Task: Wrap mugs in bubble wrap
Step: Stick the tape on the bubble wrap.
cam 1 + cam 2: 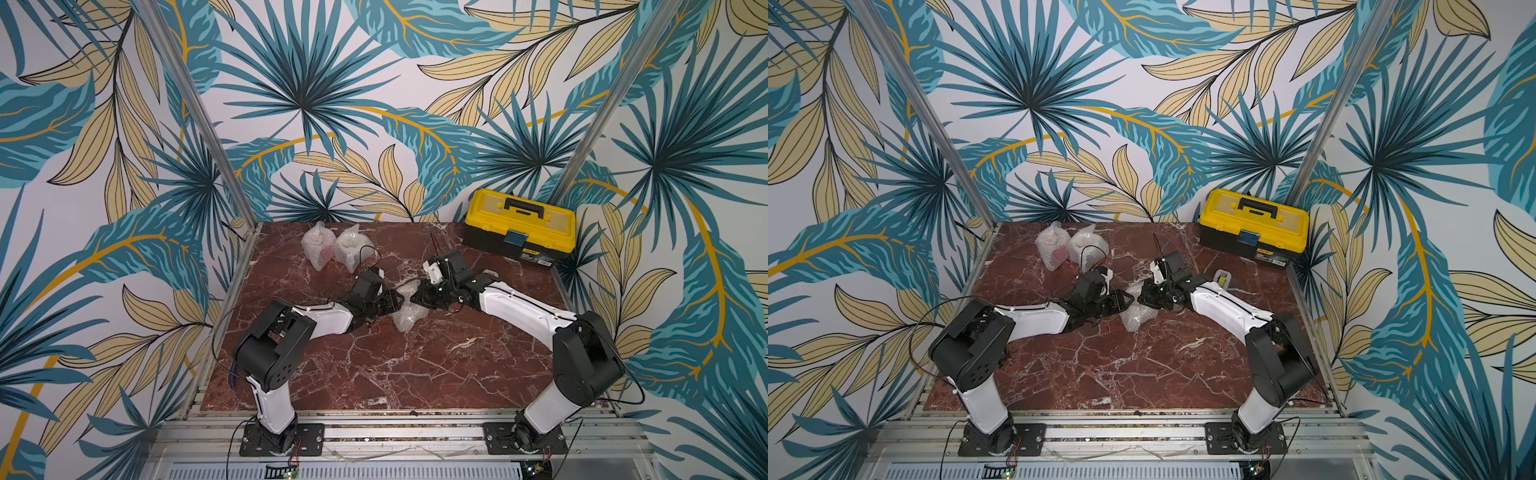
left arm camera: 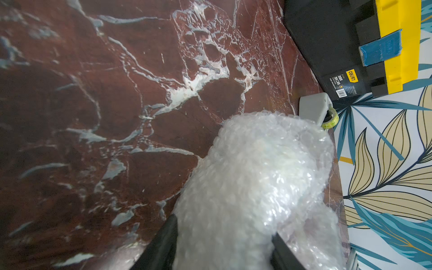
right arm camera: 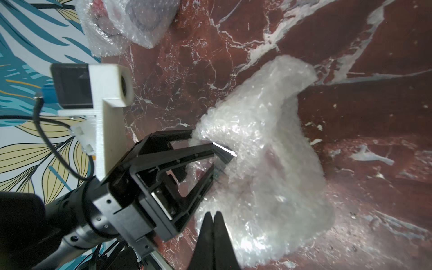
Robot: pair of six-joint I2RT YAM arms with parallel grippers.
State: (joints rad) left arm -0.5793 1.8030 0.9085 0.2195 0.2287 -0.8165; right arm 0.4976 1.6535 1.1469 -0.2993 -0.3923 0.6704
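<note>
A lumpy bundle of bubble wrap [image 1: 405, 319] [image 1: 1133, 321] lies mid-table between my two grippers. A faint reddish tint shows through it in the right wrist view [image 3: 275, 161]; the mug inside is otherwise hidden. My left gripper [image 1: 394, 301] [image 2: 224, 226] is shut on the bundle [image 2: 257, 175], one finger on each side. My right gripper [image 1: 420, 296] [image 3: 212, 216] is shut, its tips against the bundle's edge, with nothing visible between them. Two wrapped mugs stand at the back left, one showing red [image 1: 318, 246] [image 3: 99, 14], the other pale [image 1: 348, 248] [image 3: 145, 18].
A yellow and black toolbox [image 1: 519, 224] [image 2: 339, 46] sits at the back right corner. A small grey tape dispenser [image 1: 1221, 279] [image 2: 315, 107] stands by the right edge behind my right arm. Patterned walls close in the red marble table [image 1: 374, 365] on three sides.
</note>
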